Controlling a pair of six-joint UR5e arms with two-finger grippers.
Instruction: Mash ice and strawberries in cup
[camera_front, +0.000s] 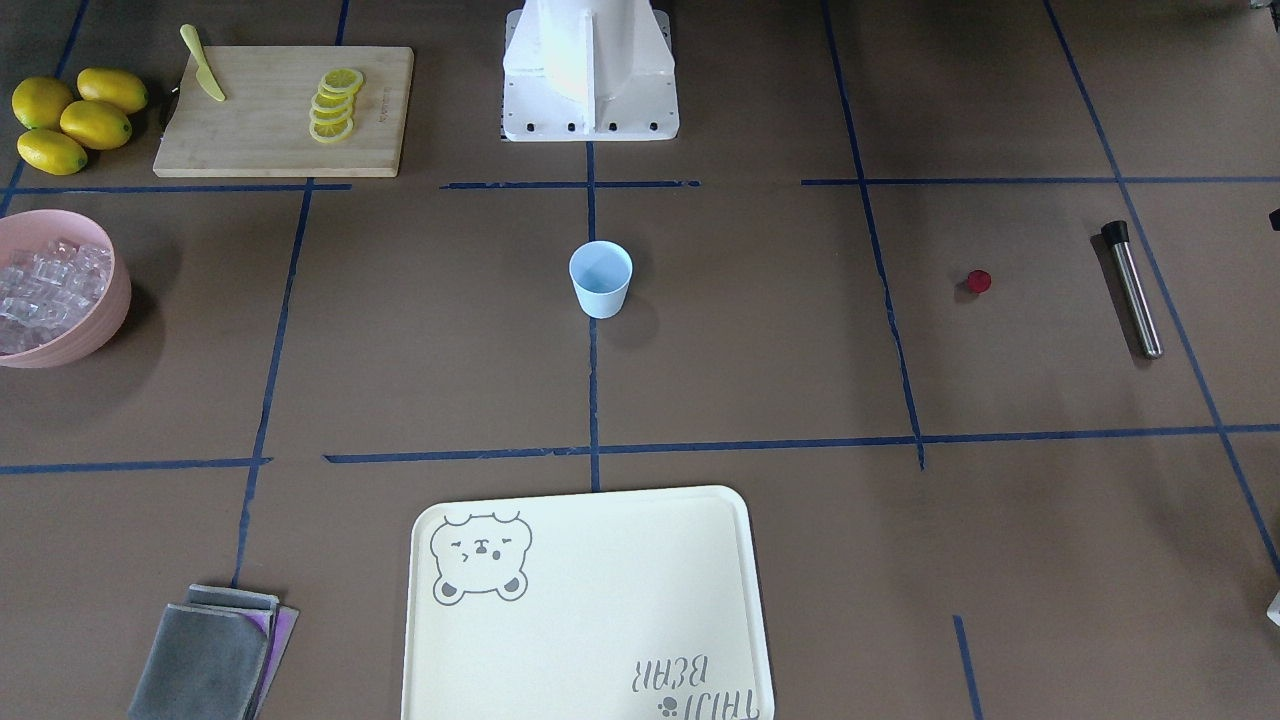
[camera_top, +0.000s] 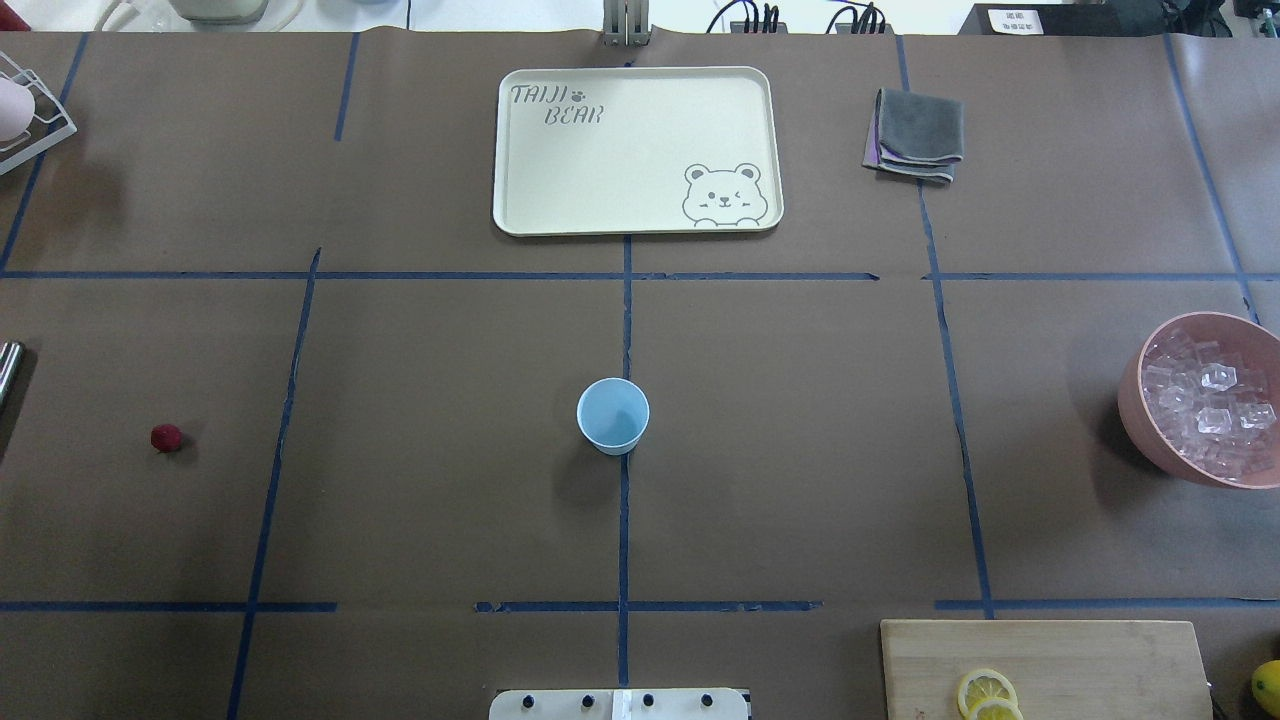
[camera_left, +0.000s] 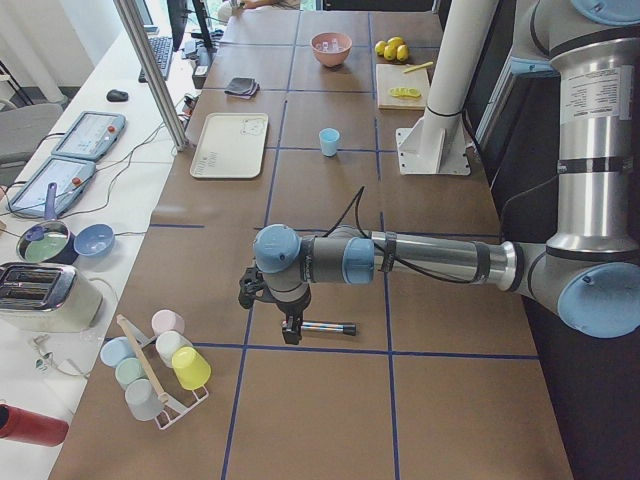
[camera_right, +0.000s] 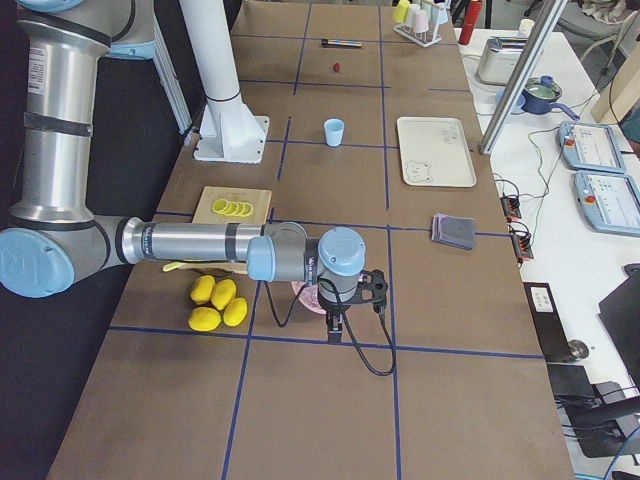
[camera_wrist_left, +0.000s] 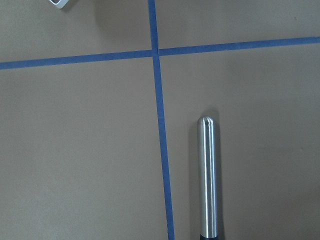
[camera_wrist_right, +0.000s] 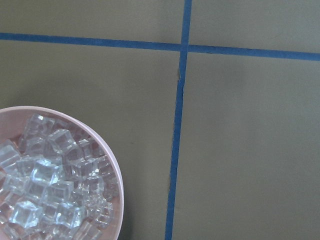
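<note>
The pale blue cup (camera_front: 601, 279) stands upright and looks empty at the table's middle, also in the overhead view (camera_top: 613, 416). The ice (camera_wrist_right: 50, 185) fills a pink bowl (camera_top: 1150, 420) at the robot's right. The small red strawberry (camera_top: 166, 437) lies alone at the robot's left. A steel muddler (camera_wrist_left: 207, 175) lies beyond it. My left gripper (camera_left: 290, 330) hangs over the muddler and shows only in the exterior left view. My right gripper (camera_right: 335, 325) hangs beside the bowl and shows only in the exterior right view. I cannot tell whether either is open.
A cream bear tray (camera_top: 640, 220) and folded grey cloths (camera_top: 915, 135) lie at the far side. A cutting board (camera_front: 260, 150) with lemon slices (camera_front: 335, 105) and a yellow knife, and several lemons (camera_front: 75, 118), sit near the robot's right. A cup rack (camera_left: 155, 370) stands at the left end.
</note>
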